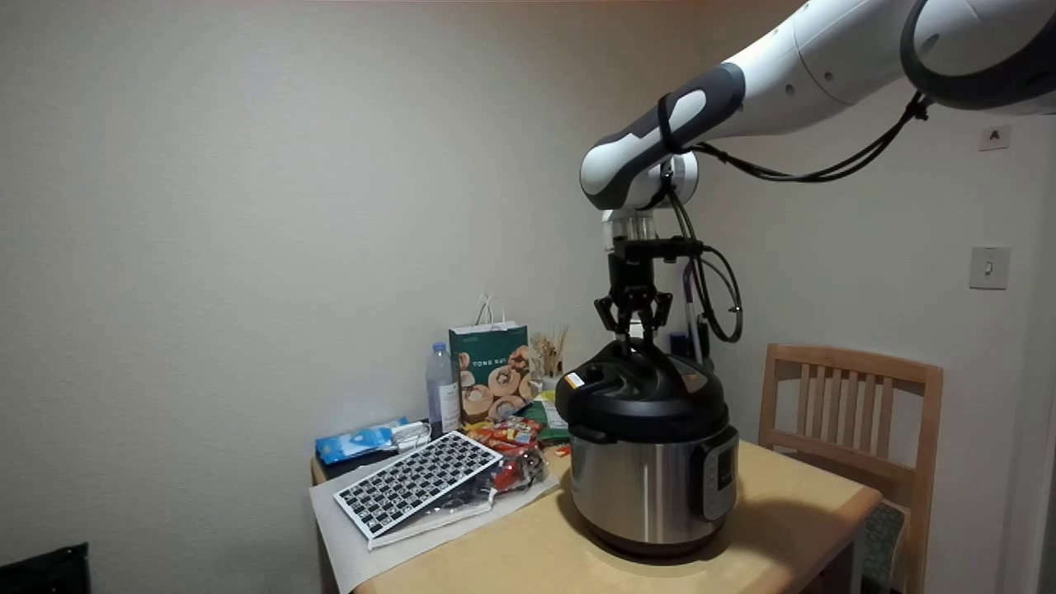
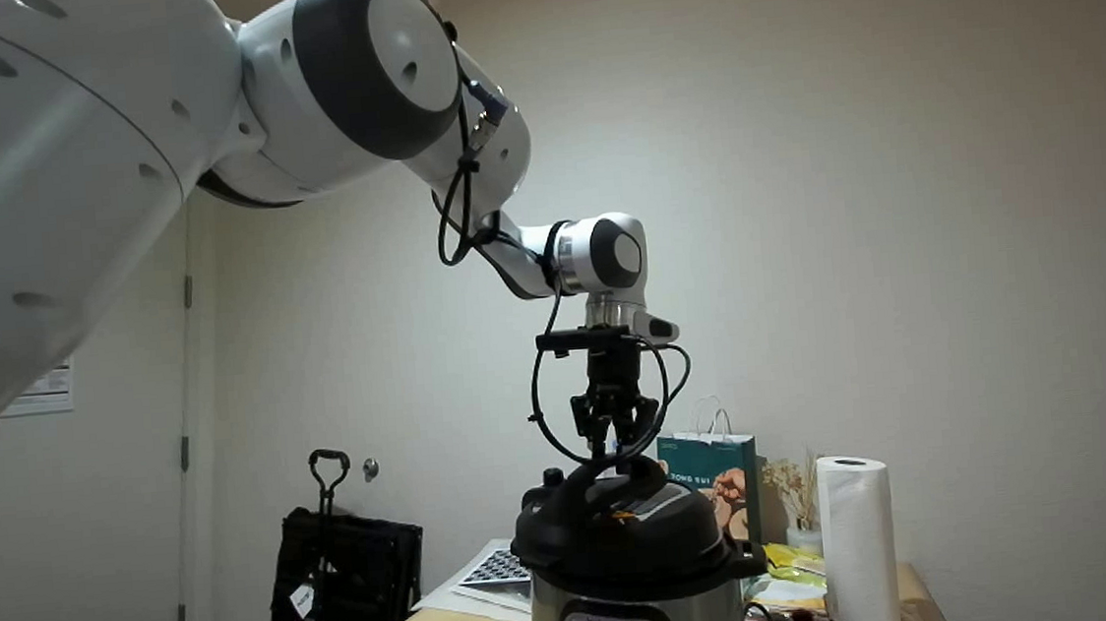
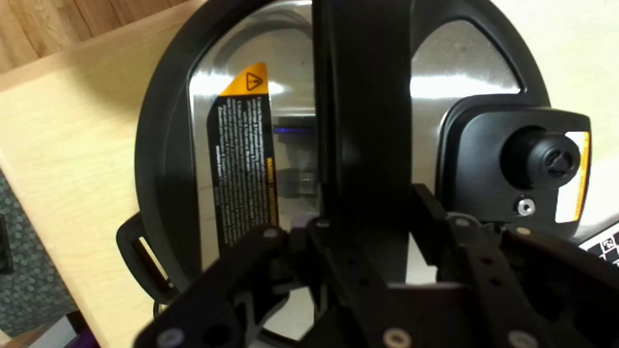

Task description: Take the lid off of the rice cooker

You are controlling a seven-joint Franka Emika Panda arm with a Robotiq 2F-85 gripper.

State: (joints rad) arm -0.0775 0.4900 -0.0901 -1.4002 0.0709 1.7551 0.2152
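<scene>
lid: on rice cooker, right of ctr in an exterior view; body right under jaws
handle: top ctr of wrist view, runs down btwn gripper fingers
jaws: apart, 1 each side of handle; can't tell if clamped or just straddling
rice cooker: on table, lower right of ctr

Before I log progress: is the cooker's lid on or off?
On: in both exterior views the lid sits atop the rice cooker, covering it.
</scene>
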